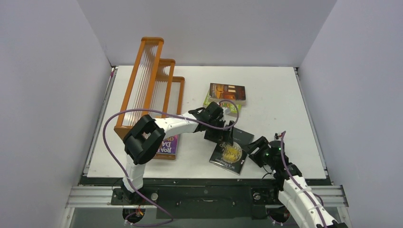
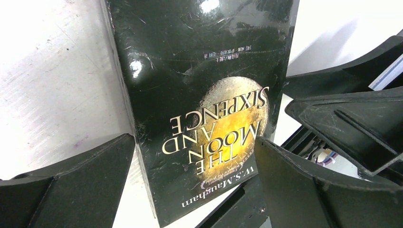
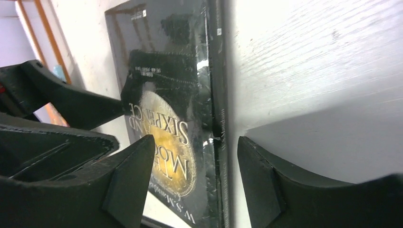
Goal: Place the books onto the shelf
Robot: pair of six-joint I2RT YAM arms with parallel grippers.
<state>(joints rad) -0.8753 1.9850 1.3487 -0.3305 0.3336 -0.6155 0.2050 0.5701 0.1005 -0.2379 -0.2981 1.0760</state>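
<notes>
A black book with a gold moon, "The Moon and Sixpence", lies near the table's front centre. My left gripper hangs over its far end, open; in the left wrist view the book runs between the wide-apart fingers of the gripper. My right gripper is at the book's right edge, open; its fingers straddle the edge of the book without closing on it. The orange shelf stands at the back left. A purple Roald Dahl book sits in its front end.
A dark brown-orange book rests on a green one at the table's back centre. The left arm's elbow and purple cable cover part of the Roald Dahl book. Grey walls close in both sides.
</notes>
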